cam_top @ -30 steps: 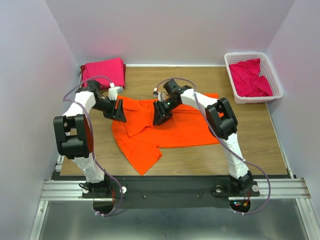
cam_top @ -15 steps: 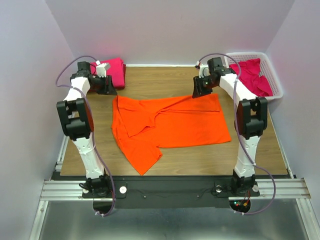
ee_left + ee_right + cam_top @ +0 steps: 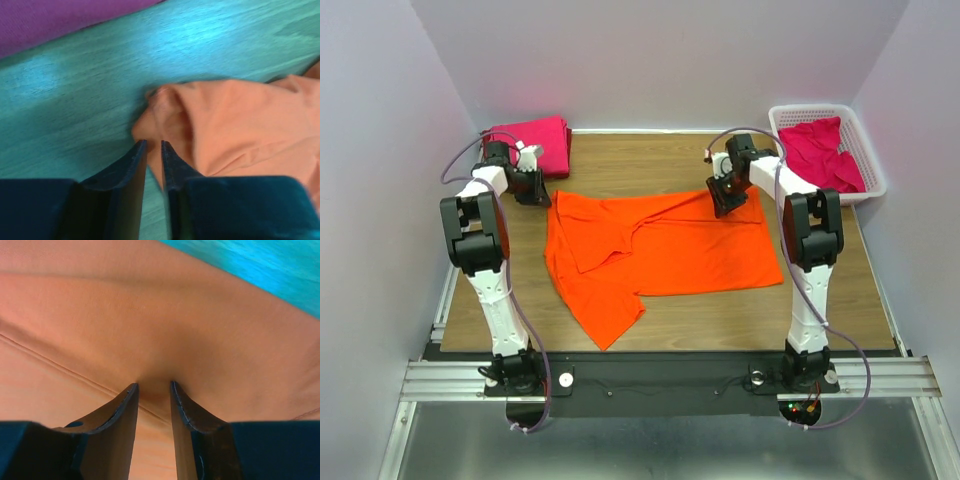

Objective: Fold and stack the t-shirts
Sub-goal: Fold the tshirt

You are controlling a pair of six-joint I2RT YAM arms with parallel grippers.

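Observation:
The bright orange t-shirt lies spread on the wooden table, its far-left part folded over. My left gripper is at its far-left corner, jaws almost closed on a bunch of orange cloth. My right gripper is at its far-right edge, jaws part open over flat orange cloth. A folded magenta-pink t-shirt lies at the far left corner, and shows at the top of the left wrist view. Another magenta-pink t-shirt lies crumpled in the basket.
A white lattice basket stands at the far right corner. Bare wooden table lies between the two grippers along the back wall. Grey walls close in the left, back and right sides.
My right gripper moved from the shirt's middle out towards its far-right corner, drawing the far edge flat and wide. Since half a second ago both grippers have come slightly nearer and lower.

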